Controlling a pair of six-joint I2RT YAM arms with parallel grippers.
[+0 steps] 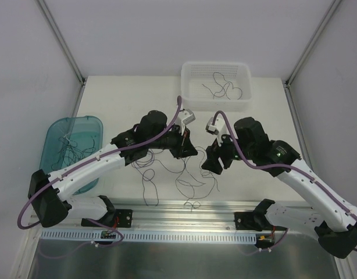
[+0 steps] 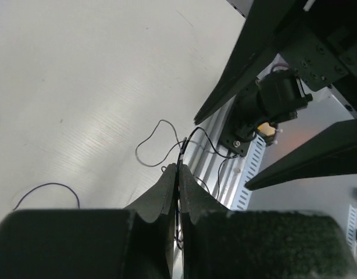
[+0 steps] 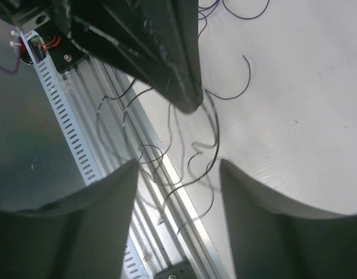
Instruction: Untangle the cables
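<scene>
top external: hair-thin dark cables [image 1: 189, 185] in loose loops, left jaws tight on some, right jaws apart

Sitting at the far edge of the tabletop [image 1: 126, 99], right of centre: basket [image 1: 186, 87], holding a few strands of the cables [image 1: 225, 89]. Sitting at the left edge, partly under the left arm [image 1: 103, 163]: tray [image 1: 55, 133], holding further strands. Sprawling over the middle of the tabletop and reaching the rail [image 1: 167, 210] along the near edge: loose loops. Hanging above those loops, close together: left hand [image 1: 190, 152] to the left, right hand [image 1: 210, 165] to the right. Running between the left hand's meeting fingers: one strand. Dangling between the right hand's parted fingers: nothing.
</scene>
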